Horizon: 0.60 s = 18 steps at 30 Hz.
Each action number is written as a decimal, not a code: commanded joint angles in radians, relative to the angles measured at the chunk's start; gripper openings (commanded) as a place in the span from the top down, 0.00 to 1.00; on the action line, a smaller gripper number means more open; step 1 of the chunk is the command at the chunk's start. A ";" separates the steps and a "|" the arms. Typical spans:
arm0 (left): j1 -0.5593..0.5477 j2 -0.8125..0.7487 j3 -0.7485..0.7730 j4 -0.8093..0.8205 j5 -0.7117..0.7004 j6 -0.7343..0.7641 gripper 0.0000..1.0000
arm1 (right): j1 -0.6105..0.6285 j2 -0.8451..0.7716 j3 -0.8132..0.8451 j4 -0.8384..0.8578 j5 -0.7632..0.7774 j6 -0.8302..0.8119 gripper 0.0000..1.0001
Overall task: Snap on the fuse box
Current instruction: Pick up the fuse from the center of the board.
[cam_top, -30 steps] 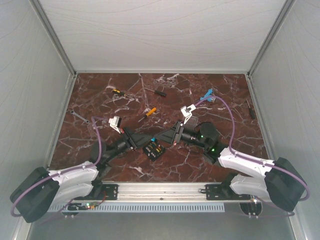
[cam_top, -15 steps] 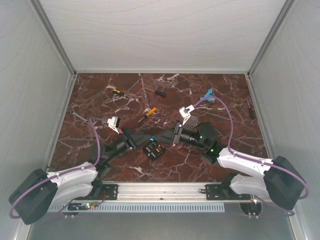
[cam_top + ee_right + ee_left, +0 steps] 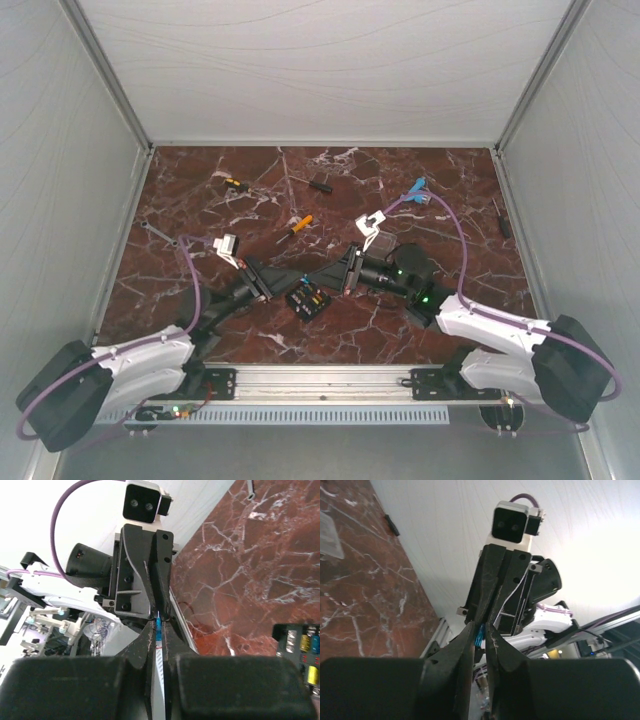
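The fuse box, a small black square box with yellow, orange and blue fuses, lies open on the marble between the arms; its corner shows in the right wrist view. Just above and behind it the two grippers meet tip to tip. My right gripper is shut on a small blue fuse. My left gripper faces it with its jaws slightly apart around the fuse's other end. A clear lid lies flat on the table, far from the box.
Small tools lie at the back: an orange-handled screwdriver, a yellow-and-black one, a black one, a blue connector and a grey wrench. White walls enclose the marble table on three sides.
My right gripper has closed onto the blue fuse. My left gripper's jaws, shut before, have parted a little. Both arms have shifted slightly.
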 commanded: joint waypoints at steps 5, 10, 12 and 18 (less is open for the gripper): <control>0.024 -0.145 0.024 -0.393 -0.014 0.195 0.80 | -0.040 -0.062 0.180 -0.507 0.031 -0.275 1.00; 0.088 -0.235 0.020 -0.665 -0.017 0.295 0.73 | -0.040 -0.007 0.297 -0.805 0.094 -0.438 1.00; 0.121 -0.257 0.023 -0.743 -0.009 0.337 0.69 | -0.038 0.024 0.343 -0.902 0.127 -0.489 1.00; 0.205 -0.164 0.112 -0.911 0.059 0.512 0.58 | -0.002 0.143 0.474 -1.113 0.243 -0.607 1.00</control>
